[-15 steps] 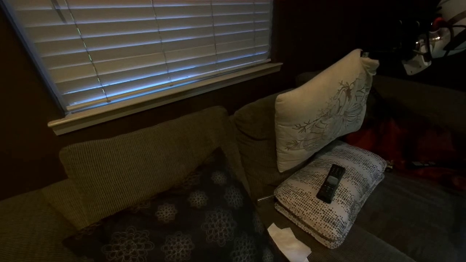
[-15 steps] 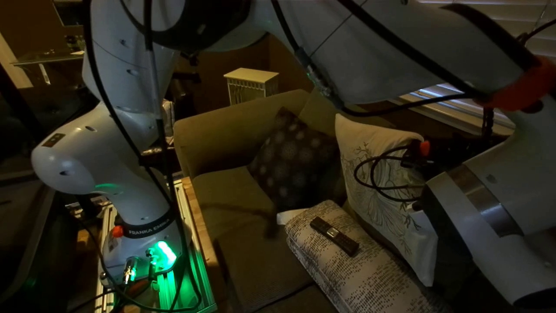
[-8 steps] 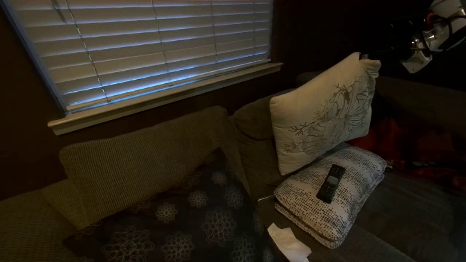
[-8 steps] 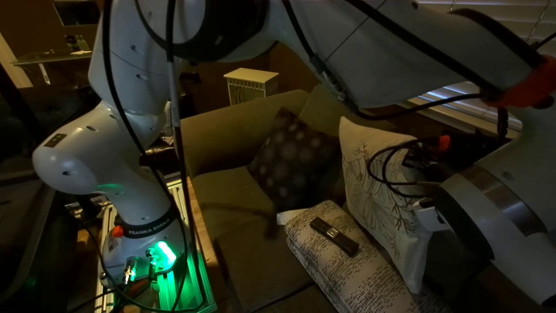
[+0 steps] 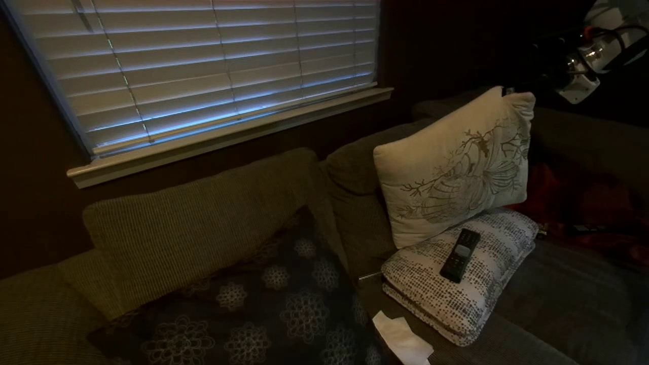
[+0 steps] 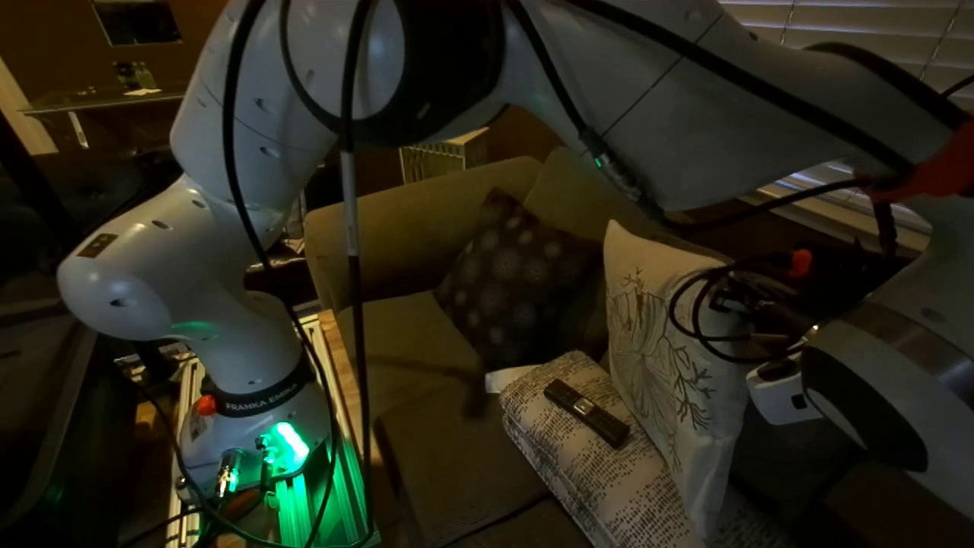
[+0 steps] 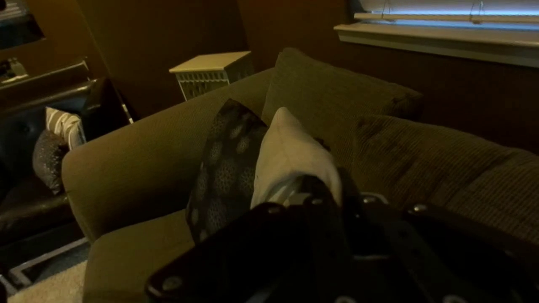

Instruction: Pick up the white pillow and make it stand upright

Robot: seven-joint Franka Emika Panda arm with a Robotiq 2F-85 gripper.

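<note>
The white pillow (image 5: 456,177) stands near upright, a little tilted, against the sofa back and behind the pale dotted cushion. Its line-drawn face shows in both exterior views (image 6: 647,342). In the wrist view the pillow (image 7: 290,147) is seen from above, along its top edge. My gripper (image 7: 324,189) is shut on the pillow's upper corner, where the cloth is pinched and folded. In an exterior view the gripper's tip (image 5: 508,91) shows dimly at that corner. Whether the pillow's lower edge bears on the seat is hidden behind the dotted cushion.
The pale dotted cushion (image 5: 466,304) lies in front of the pillow with a black remote (image 5: 460,256) on it. A dark flower-patterned pillow (image 5: 274,304) leans at the sofa's other end. A white paper (image 5: 403,337) lies between. The sofa back (image 5: 203,228) stands behind, under the window sill (image 5: 233,134).
My gripper has moved down with the white pillow in it. The pillow has sunk behind the dotted cushion and its patterned face has turned more towards an exterior camera. The cushion and remote have not moved.
</note>
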